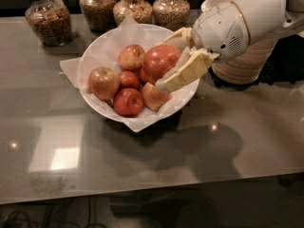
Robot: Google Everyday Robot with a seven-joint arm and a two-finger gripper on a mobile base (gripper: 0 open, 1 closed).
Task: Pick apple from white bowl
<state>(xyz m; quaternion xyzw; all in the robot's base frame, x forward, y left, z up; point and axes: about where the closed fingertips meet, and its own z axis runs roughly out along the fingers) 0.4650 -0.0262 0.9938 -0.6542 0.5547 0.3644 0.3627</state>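
End effector sits over the right half of the bowl, reaching in from the bowl's right with the arm behind it. It is clamped on the apple: one finger runs along the apple's far side and the other along its near side, with the fruit filling the gap between them. The apple is inside the bowl's rim, right of centre, and seems to ride higher than its neighbours. We cannot tell whether its underside touches the fruit below. Other apples lie loose in the bowl: a yellow-cheeked one at the left, a small dark one near the middle, a pale one toward the back, a red one at the front, and one just under the near finger's tip. Crumpled paper lines the bowl and spills over its left and front edges. Jars stand on the desk behind the bowl, and a stack of beige bowls stands to its right, partly hidden by the arm. We judge the grasp made and the lift under way or about to start. The next move calls for a straight rise until the apple clears the rim, then a carry away from the bowl. Two things to watch are the near fingertip snagging the paper or nudging the apple beneath it, and the round fruit slipping if the grip is off-centre.
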